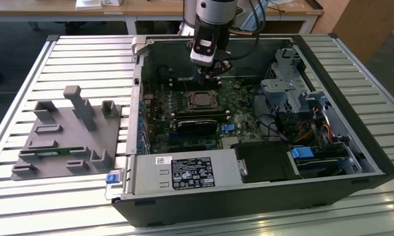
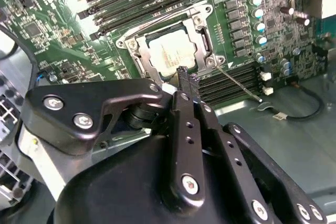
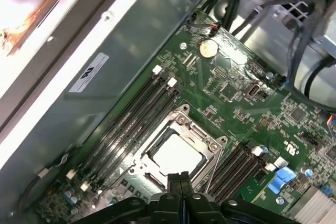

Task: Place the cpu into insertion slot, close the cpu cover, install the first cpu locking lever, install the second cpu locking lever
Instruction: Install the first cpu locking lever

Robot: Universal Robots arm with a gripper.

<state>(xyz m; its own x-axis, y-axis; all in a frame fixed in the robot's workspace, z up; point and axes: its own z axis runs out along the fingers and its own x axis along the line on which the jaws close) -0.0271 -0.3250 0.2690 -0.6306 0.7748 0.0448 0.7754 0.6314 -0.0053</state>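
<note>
Hand: my hand reaches down into the open computer case from the arm above and points almost straight down over the green board.
Grip: narrow; in both wrist views the two black fingers are pressed together, with only a thin seam between them and nothing held.
Chip: the square grey chip lies flat in its socket, just ahead of my fingertips and a little below them. In the first wrist view it shows pale and bright, straight beyond my hand.
Cover frame: the shiny cover frame lies flat around the chip, which shows through its window. I cannot tell whether my tips touch its near edge.
Wire lever: a thin wire lever starts at the frame corner beside my fingertips and slants away from them across the nearer slots. I cannot tell whether it is latched.
Memory slots: long dark memory slots run along both sides of the socket. One bank is close beside my fingers, the other beyond the chip.
Coin battery: a coin battery sits on the board well beyond the socket.
Further from my hand: a labelled power box at the case's near side, and a grey rack on the slatted table outside the case.
</note>
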